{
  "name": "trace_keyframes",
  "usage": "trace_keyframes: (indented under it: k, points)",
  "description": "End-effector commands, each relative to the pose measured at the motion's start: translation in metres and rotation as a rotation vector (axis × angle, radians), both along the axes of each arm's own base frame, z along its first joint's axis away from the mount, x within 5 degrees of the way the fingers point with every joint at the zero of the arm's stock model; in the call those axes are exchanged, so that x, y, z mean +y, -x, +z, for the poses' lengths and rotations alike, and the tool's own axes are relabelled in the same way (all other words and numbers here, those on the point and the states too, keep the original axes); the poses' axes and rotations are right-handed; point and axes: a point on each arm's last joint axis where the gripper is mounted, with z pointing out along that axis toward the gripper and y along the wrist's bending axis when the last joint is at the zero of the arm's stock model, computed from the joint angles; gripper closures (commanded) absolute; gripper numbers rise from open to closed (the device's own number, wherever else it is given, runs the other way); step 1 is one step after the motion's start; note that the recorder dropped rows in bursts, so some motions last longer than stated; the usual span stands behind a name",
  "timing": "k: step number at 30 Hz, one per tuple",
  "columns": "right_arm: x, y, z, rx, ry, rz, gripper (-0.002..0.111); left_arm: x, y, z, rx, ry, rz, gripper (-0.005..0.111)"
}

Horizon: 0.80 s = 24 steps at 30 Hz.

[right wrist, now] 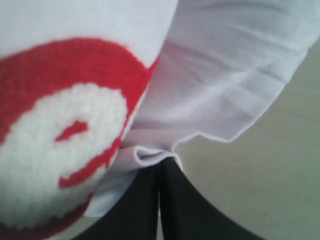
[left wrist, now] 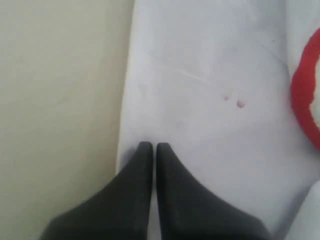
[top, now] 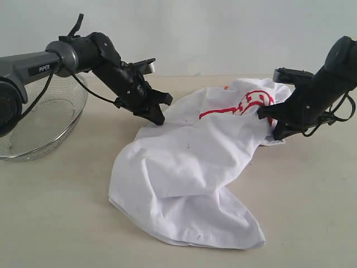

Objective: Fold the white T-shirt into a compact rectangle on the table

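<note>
Holds the white T-shirt (top: 189, 173) at two points along its far edge: left gripper (top: 156, 116) pressed together on cloth just inside the side hem, right gripper (top: 274, 124) pinching a small fold beside the red lettering (top: 245, 103). Lets the rest slump in a rumpled heap on the worktop (top: 50, 223), trailing toward the camera. Stretches the held edge side to side between the arms; probably calls for a joint pull apart to flatten it before any fold.
</note>
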Motion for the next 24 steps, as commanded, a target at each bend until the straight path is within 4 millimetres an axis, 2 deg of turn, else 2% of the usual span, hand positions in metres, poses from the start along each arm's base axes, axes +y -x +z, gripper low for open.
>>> trace_keyframes:
  k: [1,13,24]
  points:
    - [-0.003,0.008,-0.015,0.080,0.046,0.028,0.108,0.020,-0.002,-0.024,0.010,-0.139,-0.003,0.102]
    - [-0.011,0.009,-0.016,0.102,0.123,-0.003,0.108,0.025,-0.003,-0.024,0.003,-0.196,0.010,0.102]
    - [-0.012,0.010,-0.015,0.119,0.132,-0.021,0.108,0.046,-0.015,0.002,-0.007,-0.198,0.057,0.102]
